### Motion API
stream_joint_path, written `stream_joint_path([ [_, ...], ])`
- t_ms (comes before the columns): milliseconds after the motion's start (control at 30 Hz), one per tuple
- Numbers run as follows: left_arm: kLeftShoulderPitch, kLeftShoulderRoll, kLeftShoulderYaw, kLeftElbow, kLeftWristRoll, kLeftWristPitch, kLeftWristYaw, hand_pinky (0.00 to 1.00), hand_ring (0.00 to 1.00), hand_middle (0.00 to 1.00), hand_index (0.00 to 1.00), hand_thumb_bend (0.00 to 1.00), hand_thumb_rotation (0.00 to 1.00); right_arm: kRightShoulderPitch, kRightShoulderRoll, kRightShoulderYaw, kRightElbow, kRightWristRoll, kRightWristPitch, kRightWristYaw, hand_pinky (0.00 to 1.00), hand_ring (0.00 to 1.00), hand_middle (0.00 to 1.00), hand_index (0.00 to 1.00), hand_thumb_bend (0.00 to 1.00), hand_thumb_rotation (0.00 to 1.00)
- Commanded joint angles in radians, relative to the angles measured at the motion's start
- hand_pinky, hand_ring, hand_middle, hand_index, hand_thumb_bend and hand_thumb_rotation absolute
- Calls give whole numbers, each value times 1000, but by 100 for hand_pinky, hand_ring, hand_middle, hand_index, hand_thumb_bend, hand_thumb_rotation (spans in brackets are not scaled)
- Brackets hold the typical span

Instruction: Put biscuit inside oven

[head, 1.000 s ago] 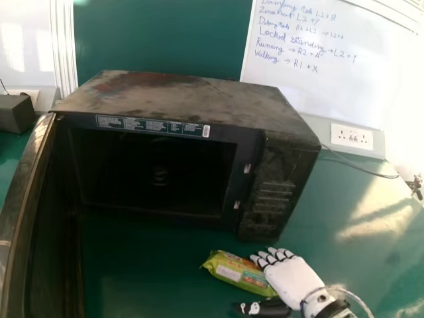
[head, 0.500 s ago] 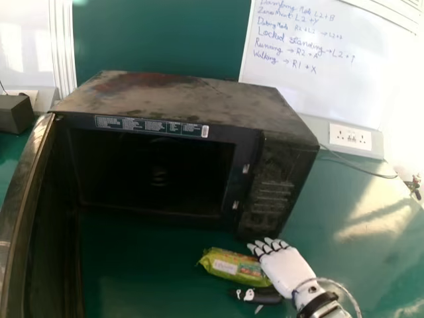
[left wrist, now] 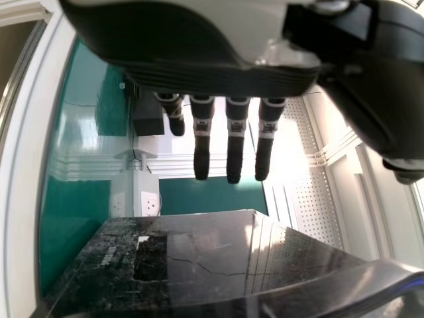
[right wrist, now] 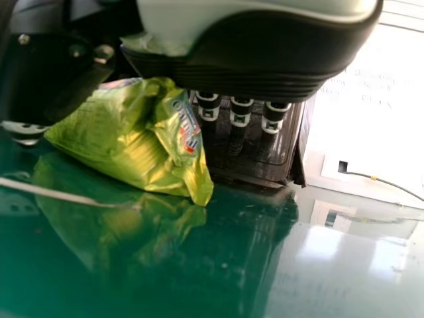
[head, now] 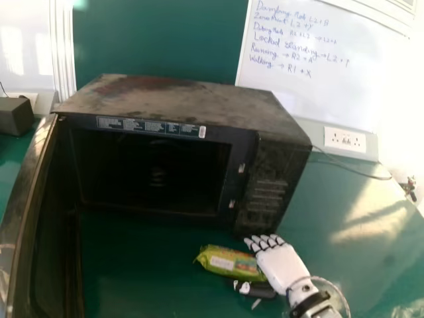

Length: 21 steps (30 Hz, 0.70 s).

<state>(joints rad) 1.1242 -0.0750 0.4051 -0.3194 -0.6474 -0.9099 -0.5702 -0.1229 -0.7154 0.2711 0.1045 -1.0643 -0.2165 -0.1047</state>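
Foremost, green plastic-wrapped biscuit packet (head: 228,263): on glossy green table (head: 331,205), before black box-shaped oven (head: 179,103), door (head: 40,218) open. White-and-black right hand (head: 283,266): wide, fingers straight, at packet's right end, thumb on near side. White-and-black left hand (left wrist: 199,76): wide, fingers straight.

Bright glare on the table (head: 368,225), oven (head: 179,103) interior dark.

The right hand (head: 283,266) is white — with a black wrist band (head: 309,305). The left hand (left wrist: 212,78) has black fingers (left wrist: 234,164) — pale rings (left wrist: 236,124) too.
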Motion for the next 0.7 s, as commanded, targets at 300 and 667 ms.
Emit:
stream_joint_path([
  [300,0,-21,-65,-79,-166,94,-17,84,80,81,81,88,71,18,-2,21,31,37,9,-20,13,20,40,49,51,4],
  [667,6,-55,-68,-103,-214,130,-6,85,80,82,81,87,67,29,-9,17,22,84,10,-25,3,5,45,49,51,0],
])
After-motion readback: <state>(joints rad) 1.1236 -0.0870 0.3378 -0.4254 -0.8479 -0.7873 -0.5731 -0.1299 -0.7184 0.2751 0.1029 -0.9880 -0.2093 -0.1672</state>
